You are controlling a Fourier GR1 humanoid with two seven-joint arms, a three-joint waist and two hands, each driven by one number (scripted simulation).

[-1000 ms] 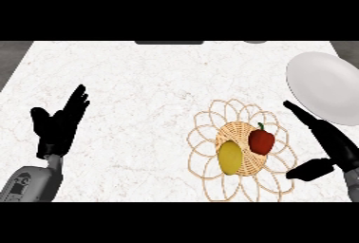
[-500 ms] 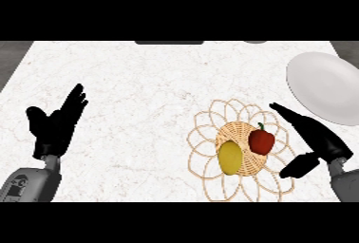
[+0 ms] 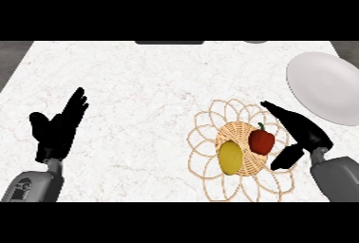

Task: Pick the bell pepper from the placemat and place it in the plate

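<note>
At the counter's left, the left hand (image 3: 57, 128) rests open, fingers straight and spread, well apart from everything. Moving right, the woven placemat (image 3: 210, 171) carries a yellow fruit (image 3: 231, 158), probably a lemon, and just beside it the red bell pepper (image 3: 261, 141), stem up, on the mat's woven middle. The right hand (image 3: 298, 133) is just right of the pepper, fingers straight and angled toward the mat's top, thumb spread below, holding nothing; whether it touches the pepper is hard to tell from this angle. The white plate (image 3: 326, 88) lies beyond, at the right edge, apart from the mat.

Risks, as judgement: closing from the side could roll the pepper into the yellow fruit and knock both; fingers could snag the mat's open loops and drag it; a shallow pinch on the rounded, glossy skin could slip on the lift toward the plate.
</note>
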